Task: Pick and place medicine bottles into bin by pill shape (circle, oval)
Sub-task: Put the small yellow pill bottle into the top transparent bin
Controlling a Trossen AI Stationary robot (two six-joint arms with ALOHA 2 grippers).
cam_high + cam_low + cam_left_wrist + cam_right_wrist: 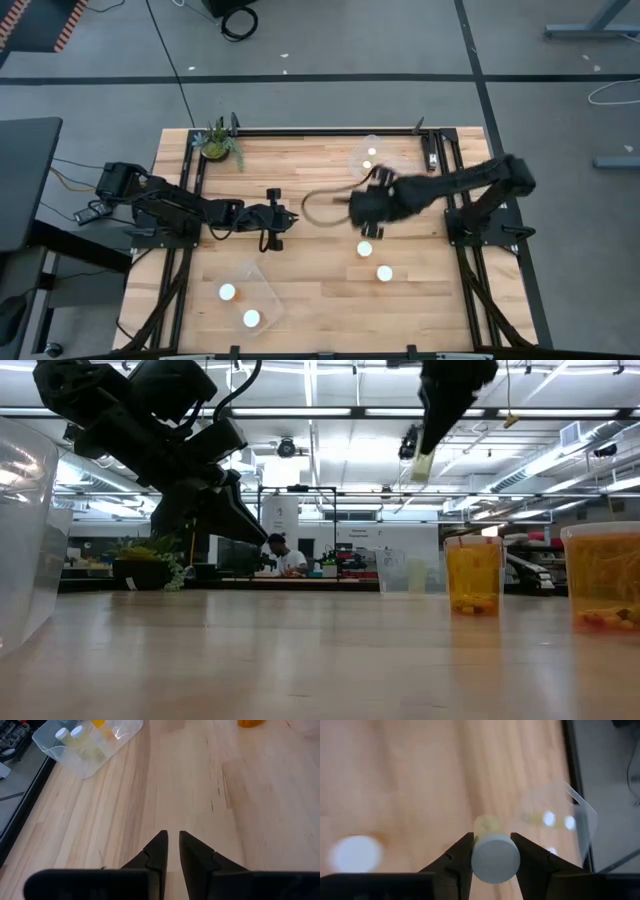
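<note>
Right gripper [491, 851]: pinching a medicine bottle [495, 856] by its white cap, lifted clear of the table.
Far bin [377, 156]: lying just beyond it, right-arm side, so probably the drop spot.
Bottle axis: pointing away past the fingers.
Left gripper [171, 851]: nearly closed, empty, idling mid-table.
Room: open wood all around.

White-capped bottle [495, 857] between jaws

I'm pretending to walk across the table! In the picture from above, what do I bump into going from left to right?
Left gripper → right gripper, holding a bottle → bottle with a white cap.
</note>
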